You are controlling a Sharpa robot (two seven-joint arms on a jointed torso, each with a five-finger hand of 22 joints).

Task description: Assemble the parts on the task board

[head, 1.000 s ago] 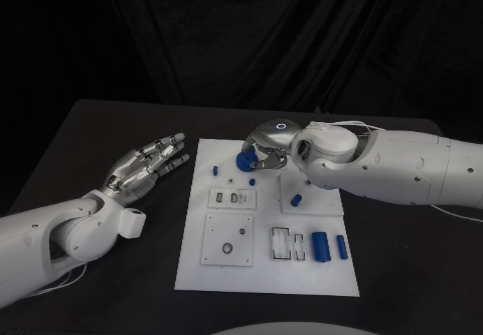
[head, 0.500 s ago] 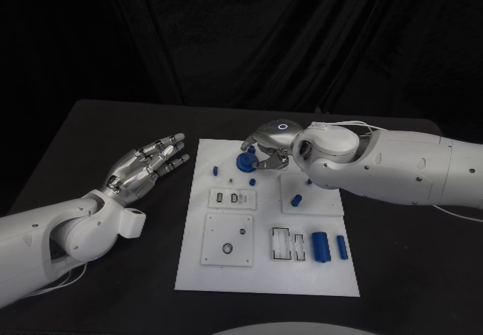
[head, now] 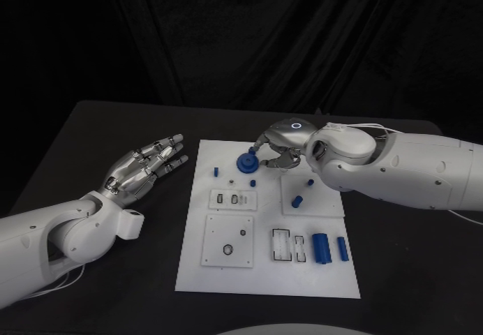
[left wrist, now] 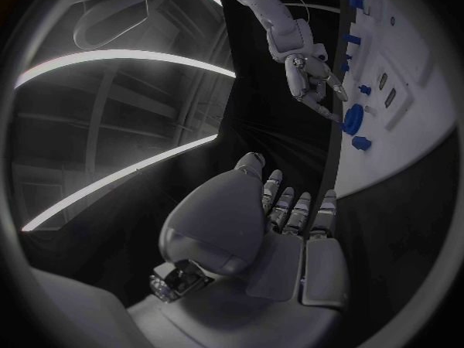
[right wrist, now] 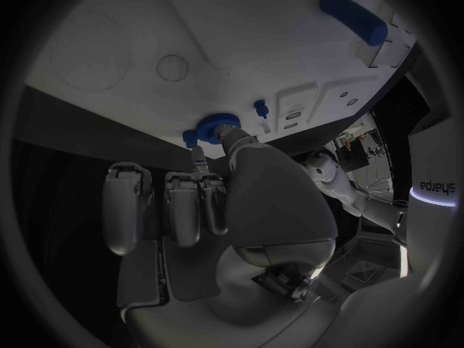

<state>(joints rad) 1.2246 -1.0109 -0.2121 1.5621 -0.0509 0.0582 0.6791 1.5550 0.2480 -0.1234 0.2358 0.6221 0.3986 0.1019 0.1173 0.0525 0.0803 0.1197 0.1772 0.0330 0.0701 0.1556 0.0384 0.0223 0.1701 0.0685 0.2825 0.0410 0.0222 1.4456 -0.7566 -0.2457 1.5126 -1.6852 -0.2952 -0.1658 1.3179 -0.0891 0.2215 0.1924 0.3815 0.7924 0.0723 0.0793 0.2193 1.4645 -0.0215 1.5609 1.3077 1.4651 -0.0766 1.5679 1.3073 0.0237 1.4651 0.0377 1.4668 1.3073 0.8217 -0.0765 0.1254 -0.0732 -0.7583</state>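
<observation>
The black table (head: 111, 132) spreads under me, and the white task board (head: 264, 269) sits in the middle of the frame, long side running away from me. My right hand (head: 279, 148) reaches in from the right edge to the board's upper middle, where the blue gear (head: 246, 162) lies at the board's far end; my fingertips (right wrist: 197, 162) are close to its toothed rim, not pinching it. My left hand (head: 147, 166) lies off the board at the left of the frame, its back up, fingers apart and holding nothing, well out of the other arm's way. Two blue cylinders (head: 320, 246) lie side by side at the board's lower right, a short blue peg (head: 297, 201) sits right of center, and a small blue pin (head: 216, 169) stands near the board's left edge, all waiting their turn, I think.
</observation>
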